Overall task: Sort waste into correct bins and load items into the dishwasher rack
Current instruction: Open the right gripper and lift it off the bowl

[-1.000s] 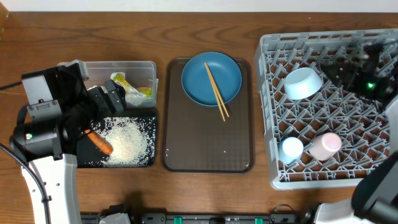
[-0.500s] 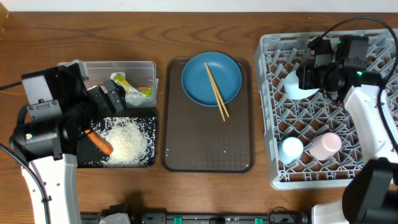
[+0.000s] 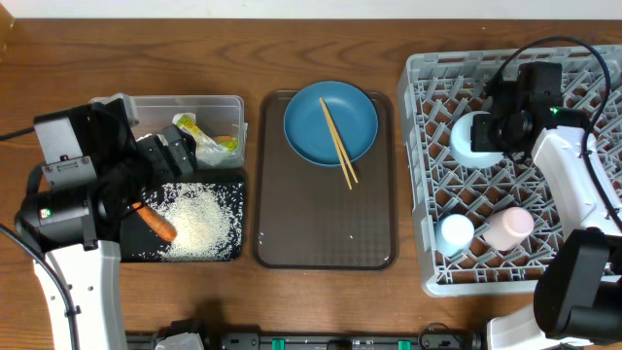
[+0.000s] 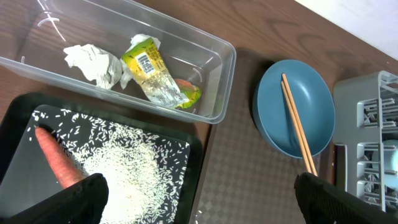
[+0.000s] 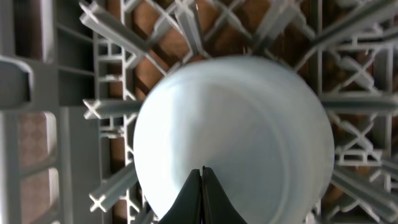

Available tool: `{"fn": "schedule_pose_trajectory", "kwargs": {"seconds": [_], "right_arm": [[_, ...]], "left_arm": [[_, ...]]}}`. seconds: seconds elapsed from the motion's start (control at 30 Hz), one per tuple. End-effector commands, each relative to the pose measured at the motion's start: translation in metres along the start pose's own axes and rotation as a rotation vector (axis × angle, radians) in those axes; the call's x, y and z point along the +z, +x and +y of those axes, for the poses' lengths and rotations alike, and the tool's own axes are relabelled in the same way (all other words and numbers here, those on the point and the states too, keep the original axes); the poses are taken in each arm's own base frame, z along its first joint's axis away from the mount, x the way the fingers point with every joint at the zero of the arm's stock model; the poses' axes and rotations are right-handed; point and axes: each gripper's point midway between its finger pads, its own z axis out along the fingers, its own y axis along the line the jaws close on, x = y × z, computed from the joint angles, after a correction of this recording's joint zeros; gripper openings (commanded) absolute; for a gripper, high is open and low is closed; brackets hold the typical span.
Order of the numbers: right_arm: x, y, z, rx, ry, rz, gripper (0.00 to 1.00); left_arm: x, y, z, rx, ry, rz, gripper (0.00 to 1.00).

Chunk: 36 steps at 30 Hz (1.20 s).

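Waste (image 3: 199, 219) binned; bowl (image 3: 474, 139), cups (image 3: 455, 233) in rack (image 3: 416, 175). You still have plate (image 3: 330, 122), chopsticks (image 3: 337, 144) to load. Right end effector (image 5: 203, 177) closed, empty; left (image 4: 199, 186) wide, empty.

from overhead you look straight down on the table (image 3: 292, 49). your left wrist camera looks down from some height over the clear tub (image 4: 227, 68) toward the blue plate (image 4: 270, 118), both shared with overhead. your right wrist camera sits close above the white-blue bowl (image 5: 230, 124) in the rack (image 5: 56, 37).
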Motion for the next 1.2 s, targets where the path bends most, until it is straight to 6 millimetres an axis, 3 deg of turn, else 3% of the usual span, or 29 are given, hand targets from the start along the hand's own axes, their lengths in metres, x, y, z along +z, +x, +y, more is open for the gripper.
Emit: {"fn": "schedule_pose_trajectory", "kwargs": {"seconds": [0.0,0.13,0.23,0.33,0.43,0.7,0.97,1.17], "right_arm": [[-0.026,-0.021,0.004,-0.006,0.029,-0.067,0.04],[-0.064,-0.039,0.017,-0.032,0.023,-0.128,0.16],[-0.093,-0.045,0.031,-0.052,-0.012,-0.166,0.19],[-0.112,-0.039,0.056,-0.084,-0.096,-0.174,0.25],[-0.12,-0.021,0.077,-0.116,-0.145,-0.125,0.31],[-0.094,0.042,0.115,-0.208,-0.18,0.129,0.5],[-0.047,0.07,0.114,-0.252,-0.109,0.192,0.46],[-0.028,0.082,0.111,-0.251,-0.109,0.199,0.46]], "left_arm": [[-0.002,-0.001,0.003,0.01,-0.014,-0.008,0.98],[-0.002,-0.001,0.003,0.01,-0.014,-0.008,0.98],[-0.002,-0.001,0.003,0.01,-0.014,-0.008,0.98],[-0.002,-0.001,0.003,0.01,-0.014,-0.008,0.98],[-0.002,-0.001,0.003,0.01,-0.014,-0.008,0.98],[-0.002,-0.001,0.003,0.01,-0.014,-0.008,0.98],[-0.002,-0.001,0.003,0.01,-0.014,-0.008,0.98],[-0.002,-0.001,0.003,0.01,-0.014,-0.008,0.98]]}}
